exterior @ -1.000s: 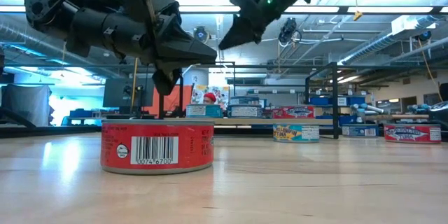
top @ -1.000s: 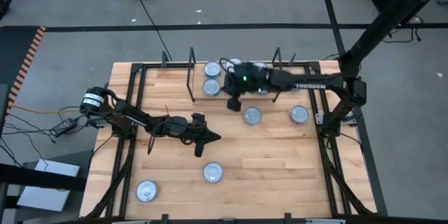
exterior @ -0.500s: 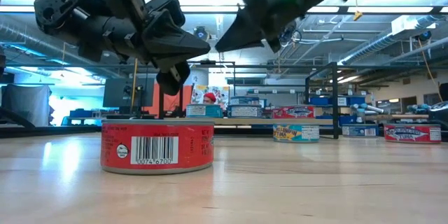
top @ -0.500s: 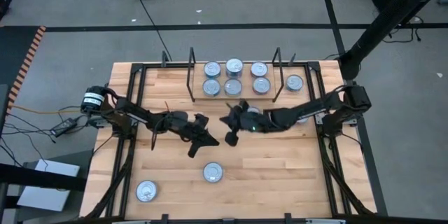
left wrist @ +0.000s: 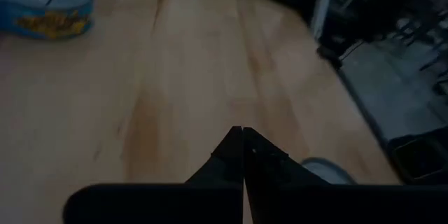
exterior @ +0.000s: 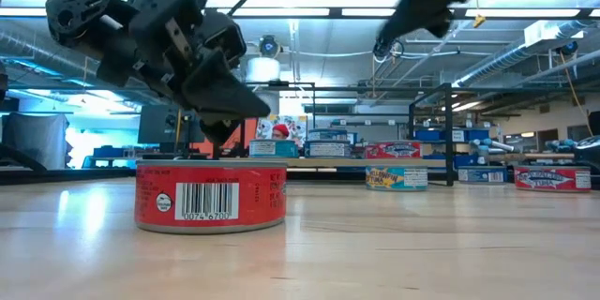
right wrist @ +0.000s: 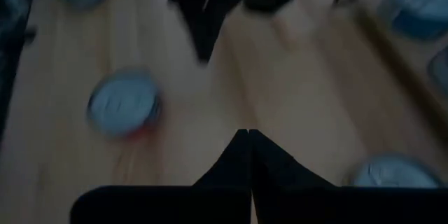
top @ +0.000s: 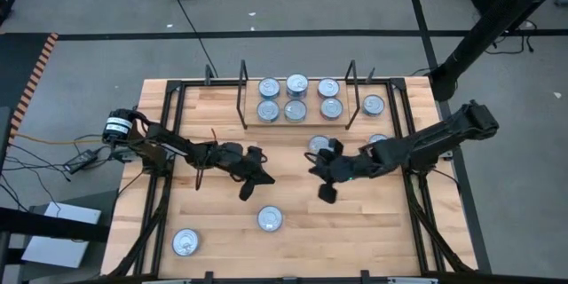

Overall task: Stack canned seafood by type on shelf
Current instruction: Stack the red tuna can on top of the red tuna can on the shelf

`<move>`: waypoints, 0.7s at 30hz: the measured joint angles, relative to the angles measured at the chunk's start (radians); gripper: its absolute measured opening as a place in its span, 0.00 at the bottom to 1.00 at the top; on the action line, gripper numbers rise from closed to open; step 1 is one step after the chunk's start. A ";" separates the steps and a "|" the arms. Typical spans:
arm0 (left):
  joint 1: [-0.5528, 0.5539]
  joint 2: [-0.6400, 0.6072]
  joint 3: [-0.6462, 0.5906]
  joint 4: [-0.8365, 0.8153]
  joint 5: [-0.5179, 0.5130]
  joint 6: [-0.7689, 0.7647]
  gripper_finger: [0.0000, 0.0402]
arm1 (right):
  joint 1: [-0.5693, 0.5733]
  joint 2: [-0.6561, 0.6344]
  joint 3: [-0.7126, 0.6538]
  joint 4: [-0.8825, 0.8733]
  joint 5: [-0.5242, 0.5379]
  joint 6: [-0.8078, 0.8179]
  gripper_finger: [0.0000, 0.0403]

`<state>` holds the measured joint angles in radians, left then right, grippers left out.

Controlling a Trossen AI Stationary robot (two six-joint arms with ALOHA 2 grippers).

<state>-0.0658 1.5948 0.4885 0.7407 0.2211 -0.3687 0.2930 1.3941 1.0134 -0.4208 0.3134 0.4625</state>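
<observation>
Six cans of the canned seafood (top: 295,98) stand in two rows on the shelf (top: 253,117), between its two black wire uprights. More cans rest on their bases on the table: a red-sided one (top: 270,219) (exterior: 211,197) near the middle front, one (top: 185,242) at the near left, one (top: 317,145) before the shelf. My left gripper (top: 264,179) (left wrist: 243,136) is shut with nothing in it, above and just beyond the red can. My right gripper (top: 316,170) (right wrist: 248,136) is shut with nothing in it, above the table's middle, facing the left gripper.
One can (top: 374,105) stands right of the shelf's right upright, and another (top: 378,140) is partly under my right arm. A black metal frame (top: 169,142) runs along the table's sides. Bare wood lies at the near right of the table (top: 373,240).
My right gripper has left the shelf's front and swung toward the near edge, then toward the right, ending above the table's middle; it has rolled on the way. My left gripper has tipped its fingertips down toward the red can. No can has moved.
</observation>
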 joint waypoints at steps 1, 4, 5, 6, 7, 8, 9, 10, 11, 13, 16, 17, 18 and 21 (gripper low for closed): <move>0.000 0.000 0.001 -0.015 -0.013 0.001 0.01 | -0.005 -0.021 0.000 -0.045 -0.043 -0.016 0.01; -0.004 0.000 0.019 -0.075 -0.050 0.002 0.01 | -0.030 -0.088 0.000 -0.170 -0.167 -0.069 0.01; -0.007 0.000 0.031 -0.093 -0.066 0.006 0.01 | -0.042 -0.111 0.000 -0.212 -0.205 -0.078 0.01; -0.013 0.000 0.045 -0.112 -0.088 0.020 0.01 | -0.053 -0.136 0.000 -0.253 -0.238 -0.086 0.01; -0.019 0.000 0.062 -0.139 -0.110 0.031 0.01 | -0.063 -0.161 0.000 -0.295 -0.268 -0.091 0.00; -0.025 0.000 0.082 -0.168 -0.135 0.048 0.01 | -0.073 -0.187 0.000 -0.342 -0.290 -0.095 0.00; -0.029 0.000 0.103 -0.198 -0.157 0.054 0.01 | -0.081 -0.213 0.000 -0.393 -0.301 -0.094 0.00; -0.034 0.000 0.127 -0.230 -0.180 0.062 0.01 | -0.089 -0.239 0.000 -0.446 -0.305 -0.087 0.00; -0.036 0.000 0.150 -0.259 -0.200 0.073 0.01 | -0.097 -0.263 0.000 -0.502 -0.305 -0.075 0.00; -0.041 0.000 0.197 -0.317 -0.242 0.086 0.01 | -0.111 -0.303 0.000 -0.604 -0.304 -0.048 0.00; -0.046 0.000 0.252 -0.381 -0.295 0.114 0.01 | -0.115 -0.343 -0.020 -0.715 -0.297 -0.004 0.01; -0.046 0.000 0.264 -0.388 -0.311 0.126 0.01 | -0.114 -0.354 -0.039 -0.736 -0.284 0.012 0.01; -0.046 0.000 0.274 -0.394 -0.324 0.133 0.01 | -0.114 -0.363 -0.065 -0.753 -0.273 0.027 0.01; -0.046 0.000 0.285 -0.397 -0.344 0.145 0.01 | -0.115 -0.380 -0.150 -0.762 -0.238 0.073 0.03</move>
<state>-0.1120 1.5948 0.7736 0.3435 -0.1227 -0.2237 0.1781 1.0136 0.8633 -1.1826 0.0757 0.5357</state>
